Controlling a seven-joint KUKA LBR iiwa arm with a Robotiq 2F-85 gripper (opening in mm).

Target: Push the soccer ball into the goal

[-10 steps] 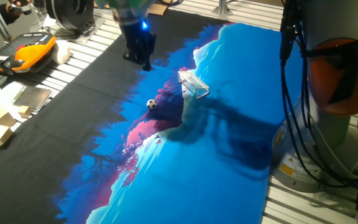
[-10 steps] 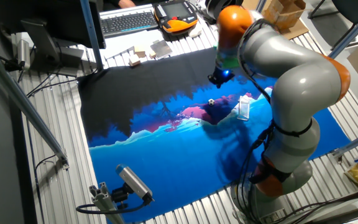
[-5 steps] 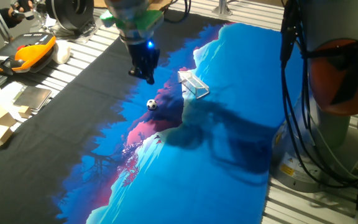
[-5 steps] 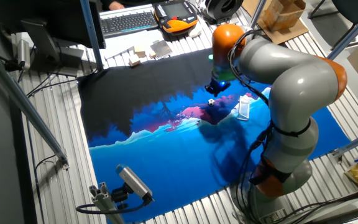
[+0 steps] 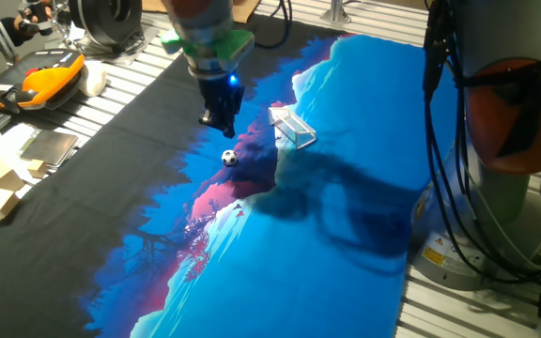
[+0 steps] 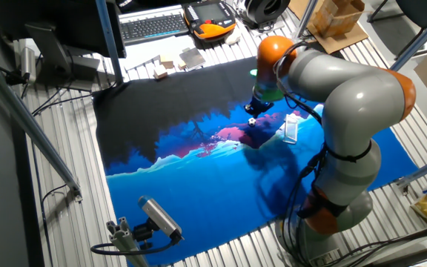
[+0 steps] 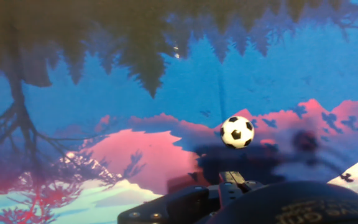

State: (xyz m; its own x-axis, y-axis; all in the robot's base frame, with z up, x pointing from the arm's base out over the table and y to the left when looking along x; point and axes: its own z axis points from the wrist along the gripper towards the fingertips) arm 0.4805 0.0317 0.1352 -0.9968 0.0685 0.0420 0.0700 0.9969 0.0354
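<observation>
On the far left of one fixed view lie an orange pendant [image 5: 47, 80] and some small cardboard boxes [image 5: 0, 188] on the bare table [image 5: 130, 84], well apart from the action. Going right, the printed mat [image 5: 346, 188] begins, black on its left part and blue with pink hills in the middle. Above this pink area hangs the gripper [image 5: 219, 120], pointing down, with a blue light on it; it holds nothing. The fingers are closed; in both fixed views they look like one dark block and the hand view shows only the dark body at the bottom edge. Just below it in this view, on the mat, rests the soccer ball [image 5: 229, 158], free and touching nothing. Further right and a little up stands the goal [image 5: 292, 129], a small white frame with netting, near the ball but apart from it. The important relation is this: the goal lies to the right of the ball, but the gripper is not on the opposite side, the left; it is above and beside the ball. In the hand view the soccer ball [image 7: 237, 132] sits just ahead of the fingers and right of centre. I judge that the gripper must first go down on the ball's left side, then sweep toward the goal; a push from the present place would probably send the ball past the frame.
</observation>
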